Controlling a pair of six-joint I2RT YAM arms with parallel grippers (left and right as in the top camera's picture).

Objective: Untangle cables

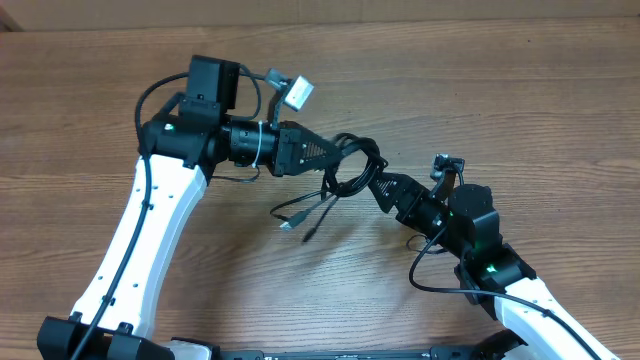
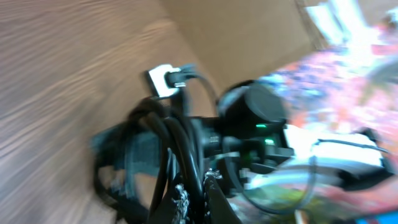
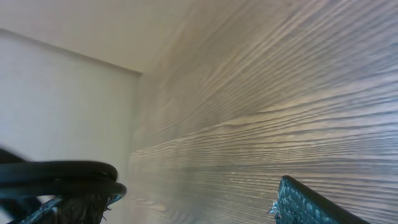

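The cables (image 1: 352, 166) are a bundle of thin black cords looped together above the wooden table (image 1: 520, 90), between my two grippers. Two loose strands hang down and left to small plug ends (image 1: 290, 224), one of them silvery. My left gripper (image 1: 338, 154) comes in from the left and is shut on the bundle. The blurred left wrist view shows its jaws (image 2: 196, 194) pinching several black strands (image 2: 177, 140). My right gripper (image 1: 373, 184) reaches the loop from the right. In the right wrist view it (image 3: 186, 199) is open wide, with black strands (image 3: 59, 176) lying over its left finger.
The left wrist camera cable and its grey connector (image 1: 295, 92) stick out behind the left arm. The right arm's black body with a green light (image 2: 258, 127) fills the left wrist view behind the bundle. A pale wall (image 3: 62, 106) borders the table's far edge.
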